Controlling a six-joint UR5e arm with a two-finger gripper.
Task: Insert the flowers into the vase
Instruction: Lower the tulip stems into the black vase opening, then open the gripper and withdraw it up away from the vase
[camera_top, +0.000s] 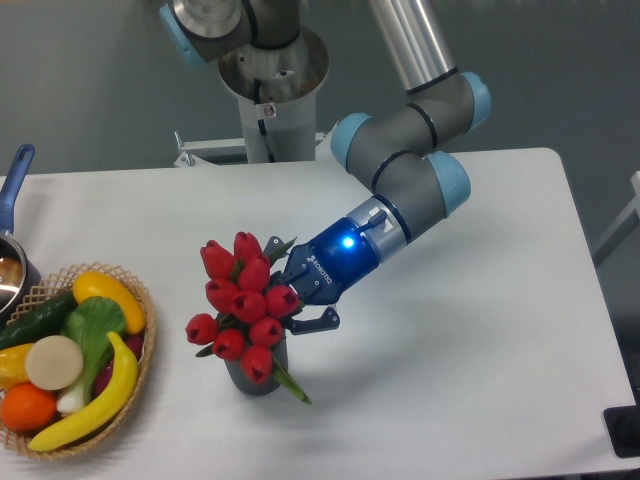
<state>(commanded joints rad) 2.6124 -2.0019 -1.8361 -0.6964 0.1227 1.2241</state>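
Flowers (244, 307), a tight bunch of red tulip buds, stand tilted over the vase (256, 373), their stems going down into its round mouth and 1 green leaf hanging over its right rim. The dark ribbed vase sits on the white counter (470, 350), mostly hidden behind the buds. The hand (292, 297) reaches in from the right, pinching the bunch just behind the buds, a blue light glowing on its wrist. A wicker basket (150, 330) of fruit and vegetables sits near the counter's left edge.
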